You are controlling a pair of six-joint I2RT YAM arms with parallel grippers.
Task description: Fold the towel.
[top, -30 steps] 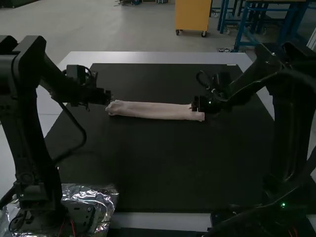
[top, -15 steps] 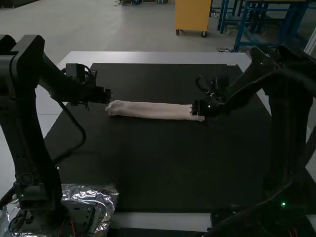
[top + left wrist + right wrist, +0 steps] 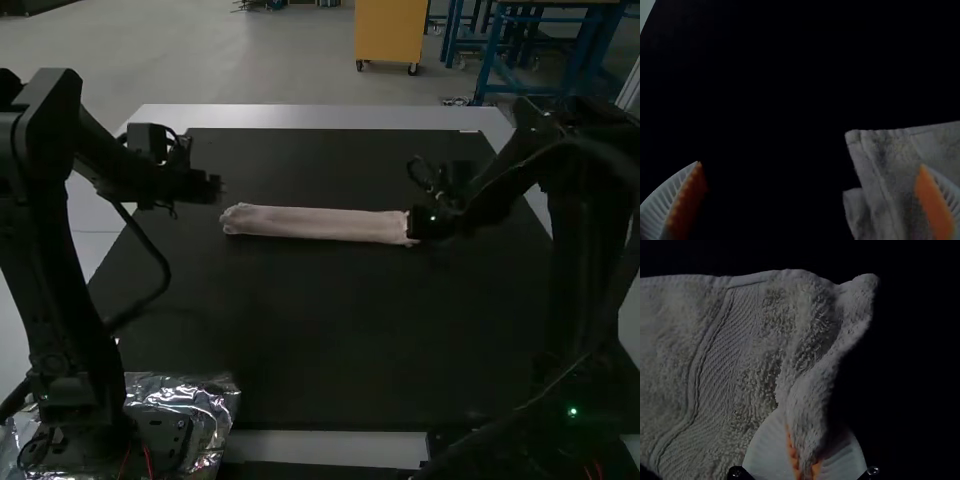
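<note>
My left gripper (image 3: 223, 188) is just beyond the left end of the pale pink towel (image 3: 318, 224), apart from it. The towel lies as a narrow folded strip across the mat. At its right end is my right gripper (image 3: 411, 224). In the left wrist view my left gripper (image 3: 811, 166) stands wide open, with a layered corner of the towel (image 3: 890, 165) under one finger. The right wrist view has my right gripper (image 3: 808, 442) shut on a pinched-up piece of the towel's end (image 3: 750, 360), by a woven band.
A black mat (image 3: 320, 330) covers most of the light table (image 3: 320, 118). Crinkled silver foil (image 3: 210, 405) lies around the left arm's base at the near left.
My right gripper has closed on the towel's right end, and the towel has slid slightly right. My left gripper has barely moved.
</note>
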